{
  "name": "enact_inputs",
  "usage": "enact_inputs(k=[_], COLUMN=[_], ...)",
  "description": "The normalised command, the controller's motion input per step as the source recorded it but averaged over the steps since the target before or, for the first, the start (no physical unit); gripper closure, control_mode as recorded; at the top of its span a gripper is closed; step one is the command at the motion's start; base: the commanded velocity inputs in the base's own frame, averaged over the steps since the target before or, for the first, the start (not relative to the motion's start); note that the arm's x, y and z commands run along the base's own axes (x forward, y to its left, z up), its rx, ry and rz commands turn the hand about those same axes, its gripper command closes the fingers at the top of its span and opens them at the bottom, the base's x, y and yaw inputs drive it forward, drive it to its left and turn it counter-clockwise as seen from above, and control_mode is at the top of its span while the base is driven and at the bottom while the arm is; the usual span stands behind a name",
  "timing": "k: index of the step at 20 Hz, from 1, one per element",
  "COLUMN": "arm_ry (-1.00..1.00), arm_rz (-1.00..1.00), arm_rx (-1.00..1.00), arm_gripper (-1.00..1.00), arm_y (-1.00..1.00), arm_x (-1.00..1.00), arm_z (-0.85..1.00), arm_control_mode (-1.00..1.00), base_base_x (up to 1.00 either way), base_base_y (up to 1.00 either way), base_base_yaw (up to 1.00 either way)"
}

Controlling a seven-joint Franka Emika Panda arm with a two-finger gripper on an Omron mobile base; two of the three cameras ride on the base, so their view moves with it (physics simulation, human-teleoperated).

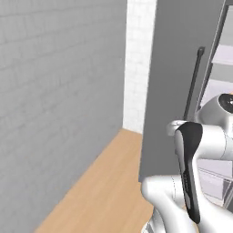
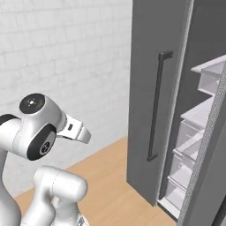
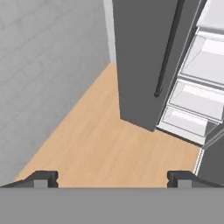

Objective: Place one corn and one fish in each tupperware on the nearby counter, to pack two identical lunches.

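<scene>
- Left base view: the white arm (image 1: 191, 177) rises at the lower right, folded at its dark joint. Behind it stands a tall grey fridge door (image 1: 175, 86), shut, with a long dark handle (image 1: 193, 82). To the left are a grey brick wall (image 1: 59, 100) and the light wooden floor (image 1: 100, 186). At the far right edge pale fridge shelves (image 1: 223, 59) show.
- Right base view: the arm (image 2: 39, 132) is at the lower left, its round joint turned toward the camera. The grey fridge door (image 2: 152, 92) with its dark handle (image 2: 155, 106) stands in the middle. To its right are the open fridge's white shelves and drawers (image 2: 194, 132).
- Hand view: the pincer (image 3: 112, 178) looks down at the wooden floor (image 3: 100, 144). Its two dark fingertips (image 3: 41, 178) stand far apart at the bottom edge, wide open, with nothing between them. Ahead are the door's lower end, the handle (image 3: 168, 52) and the pale drawers (image 3: 197, 96).
- I cannot tell where the corn, fish, tupperware or counter are.
</scene>
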Motion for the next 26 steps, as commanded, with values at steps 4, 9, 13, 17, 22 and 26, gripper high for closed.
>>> enact_inputs(k=[4, 9, 13, 17, 22, 26], arm_ry=[0.00, 0.00, 0.00, 0.00, 0.00, 0.00], arm_rz=[0.00, 0.00, 0.00, 0.00, 0.00, 0.00], arm_rx=[0.00, 0.00, 0.00, 0.00, 0.00, 0.00], arm_gripper=[-1.00, -1.00, -1.00, -1.00, -1.00, -1.00], arm_y=[0.00, 0.00, 0.00, 0.00, 0.00, 0.00], arm_x=[0.00, 0.00, 0.00, 0.00, 0.00, 0.00], arm_z=[0.00, 0.00, 0.00, 0.00, 0.00, 0.00], arm_control_mode=[1.00, 1.00, 1.00, 1.00, 1.00, 1.00], base_base_x=[0.77, 0.24, 0.07, 0.23, 0.29, 0.50], base_base_y=[0.01, -0.01, -0.04, 0.00, 0.00, 0.00], base_base_yaw=[-0.39, -0.43, -0.49, -0.48, -0.44, -0.33])
